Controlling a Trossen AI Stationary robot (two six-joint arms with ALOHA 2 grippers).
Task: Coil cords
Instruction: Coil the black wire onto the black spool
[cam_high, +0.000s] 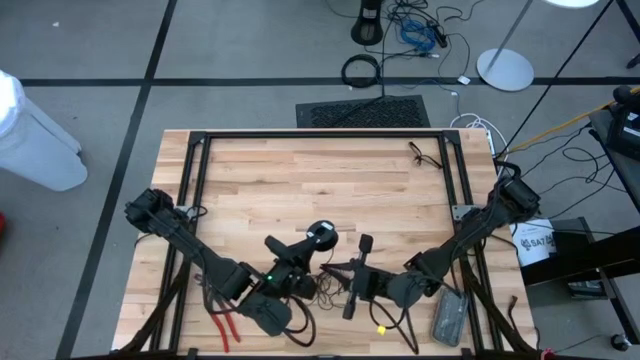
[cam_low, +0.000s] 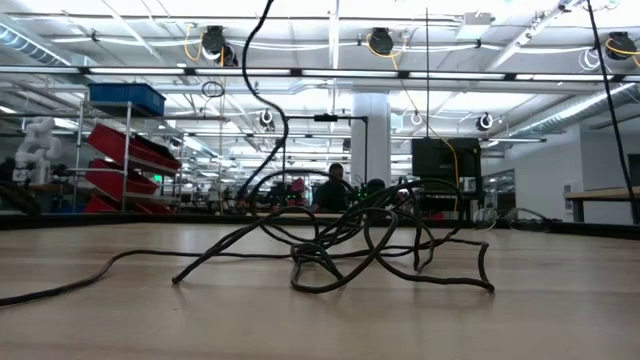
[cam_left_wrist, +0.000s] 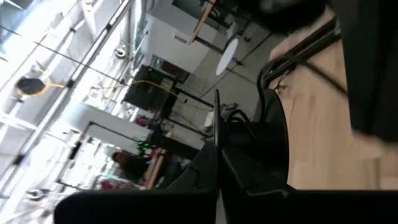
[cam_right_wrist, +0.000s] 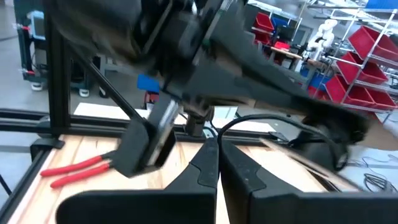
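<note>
The cord is a thin black wire lying in a loose tangle on the wooden table near its front edge. Its small round puck is held above the table in my left gripper's fingertips. One strand rises from the heap out of the top of the low view. My left gripper comes in level from the left, shut, with cord loops at its tips. My right gripper comes in level from the right, shut, facing the left one across the tangle. My left gripper is shut with cord loops right beside its fingertips. The fingers themselves hide the place of contact. They reach in level from the table's left, above the tabletop. My right gripper pinches a strand of the cord between its two fingertips, coming level from the table's right. From the tips the strand arcs away in a slack bow, clear of the table.
Red-handled pliers lie at the near left by the left arm. A grey flat object and a small yellow piece lie at the near right. A small black item lies far right. A black frame borders the table.
</note>
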